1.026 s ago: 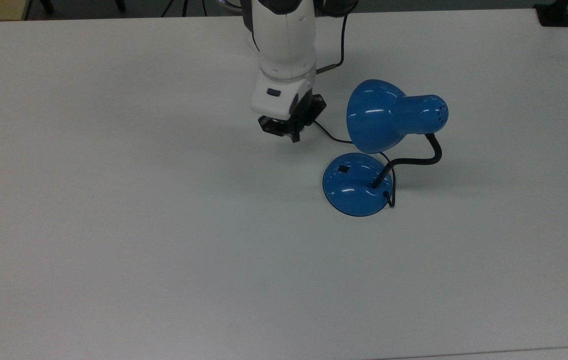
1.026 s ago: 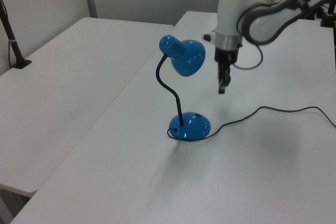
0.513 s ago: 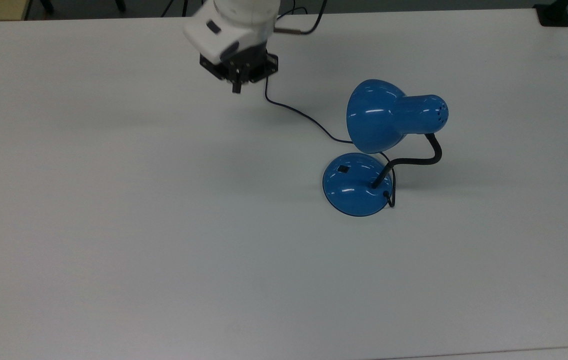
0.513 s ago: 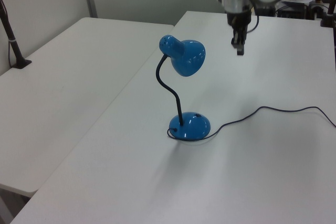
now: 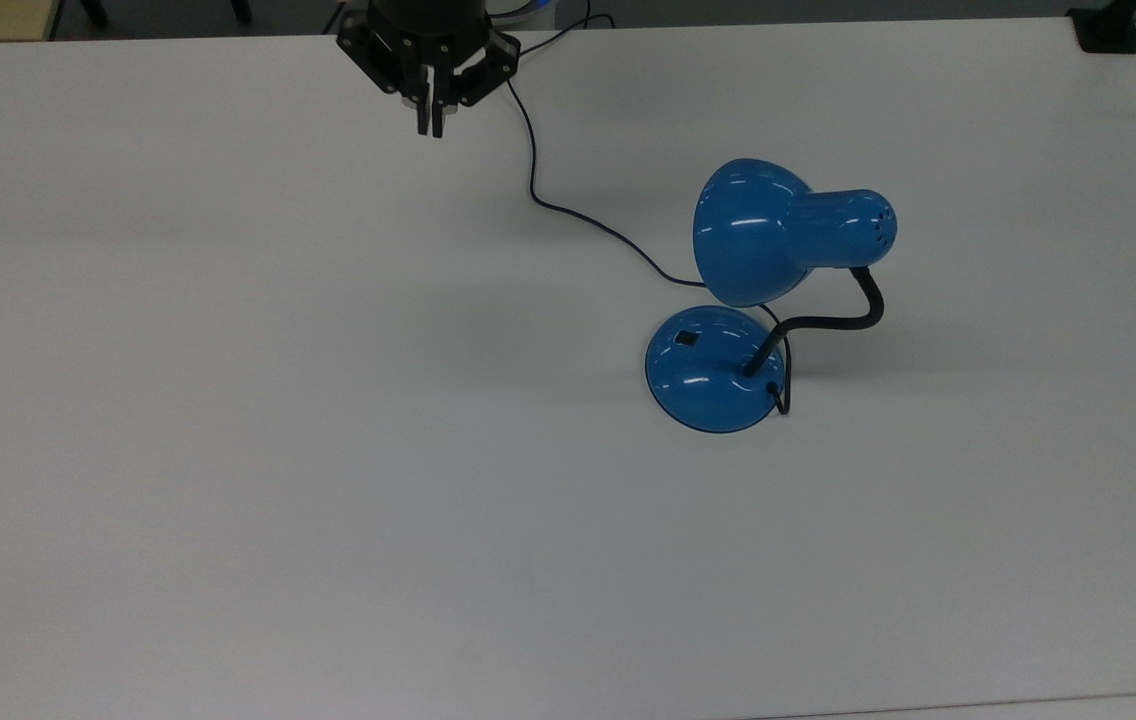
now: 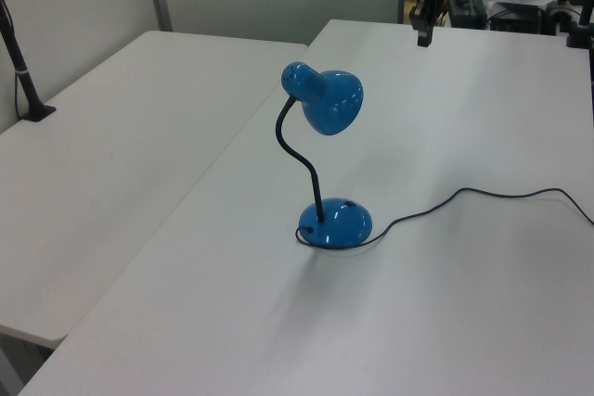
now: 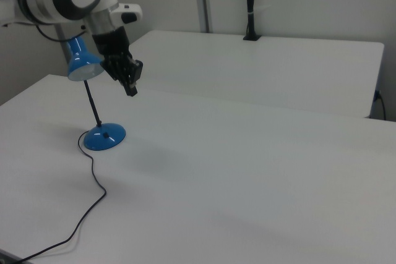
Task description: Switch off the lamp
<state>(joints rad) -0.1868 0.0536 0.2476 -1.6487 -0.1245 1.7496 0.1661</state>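
Note:
The lamp stands on the white table (image 5: 228,450). It has a glossy blue bell shade (image 5: 748,235), a bent black gooseneck (image 5: 828,322) and a round blue base (image 5: 713,375) with a small black switch (image 5: 688,339). Its thin dark cord (image 5: 578,215) runs from the base toward the table's far edge. My gripper (image 5: 430,125) hangs high near that far edge, well off to the top view's left of the lamp, fingers together and holding nothing. In the left view the gripper (image 6: 424,39) is far behind the shade (image 6: 325,99). In the right view the gripper (image 7: 131,89) hangs beside the shade (image 7: 80,60).
A second white table (image 6: 111,136) adjoins along the left view's left, with a black clamped post (image 6: 23,71) at its edge. A black object (image 5: 1108,30) sits at the top view's upper right corner. The cord (image 6: 483,197) loops across the table in the left view.
The gripper has pulled up and away from beside the lamp's shade, travelling toward the far table edge at the top view's upper left. The lamp has not moved.

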